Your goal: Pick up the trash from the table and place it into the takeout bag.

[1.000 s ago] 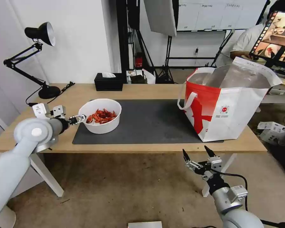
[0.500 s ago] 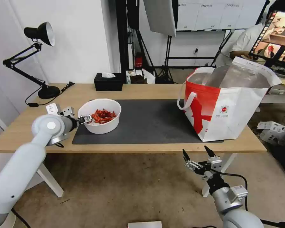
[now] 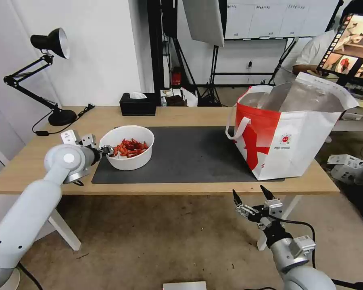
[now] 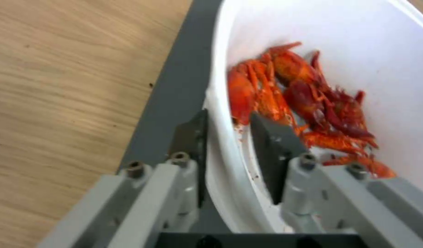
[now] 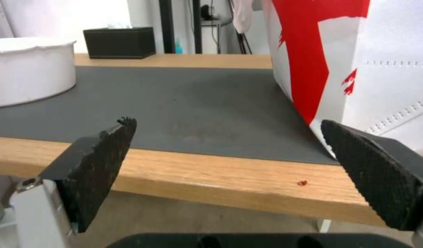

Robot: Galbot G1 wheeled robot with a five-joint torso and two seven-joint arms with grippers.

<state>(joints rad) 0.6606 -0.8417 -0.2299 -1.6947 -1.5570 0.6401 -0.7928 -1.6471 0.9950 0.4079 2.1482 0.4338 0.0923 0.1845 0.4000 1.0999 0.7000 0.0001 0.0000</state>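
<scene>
On the left half of the dark grey mat (image 3: 189, 155) stands the white bowl (image 3: 128, 159), holding a heap of red crayfish shells (image 3: 129, 147). From the head camera the left gripper (image 3: 107, 150) sits at the bowl's left rim, but how its fingers meet the rim is too small to read there. The left wrist camera settles it: the bowl's rim (image 4: 223, 151) runs between the two dark fingers, one finger (image 4: 192, 137) outside the wall over the mat (image 4: 170, 103) and the other (image 4: 271, 144) inside, just beside the shells (image 4: 294, 93). The fingers straddle the wall with small gaps still visible on both sides, so they are not pressed tight on it.

The takeout bag (image 3: 288, 137) stands upright at the right end of the table (image 3: 181, 114), its mouth open and silver lining showing; nothing can be made out inside it. The right gripper (image 3: 252, 197) hangs below the near table edge, in front of the bag, with its fingers spread wide. Its wrist camera looks level across the tabletop (image 5: 230, 175), adding the bag's red-and-white side (image 5: 340, 55) close on the right, the bowl's outer wall (image 5: 30, 70) far left, and a tiny red crumb (image 5: 303, 182) on the bare wood near the edge.

A black tissue box (image 3: 138, 104) sits at the far edge, and a black desk lamp (image 3: 48, 68) at the far left corner.
</scene>
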